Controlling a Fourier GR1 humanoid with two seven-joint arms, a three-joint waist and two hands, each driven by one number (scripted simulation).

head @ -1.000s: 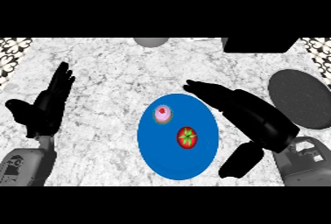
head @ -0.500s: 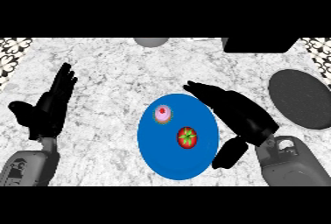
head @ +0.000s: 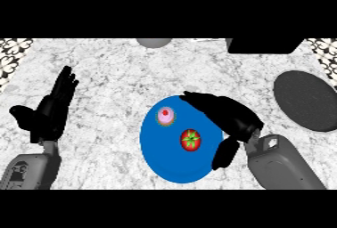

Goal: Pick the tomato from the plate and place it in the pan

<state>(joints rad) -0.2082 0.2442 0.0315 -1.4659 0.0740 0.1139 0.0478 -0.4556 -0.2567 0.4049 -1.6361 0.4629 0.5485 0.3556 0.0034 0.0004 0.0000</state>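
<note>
A red tomato (head: 190, 139) with a green stem lies on the blue plate (head: 164, 156) in the middle of the counter. A pink cupcake (head: 166, 115) sits on the same plate, up and left of the tomato. My right hand (head: 227, 115) hovers over the plate's right edge, fingers extended toward the cupcake, thumb hanging down to the right of the tomato; it holds nothing. The dark round pan (head: 305, 100) lies at the right edge of the counter. My left hand (head: 51, 109) rests open at the left, fingers up.
A grey bowl (head: 154, 42) shows at the counter's far edge, and a black box-like object (head: 263, 45) sits at the far right. Patterned tiles (head: 13, 55) flank both top corners.
My right forearm and hand have drawn in leftward, over the plate's right edge and closer to the tomato. The left hand, tomato and cupcake have not moved.
</note>
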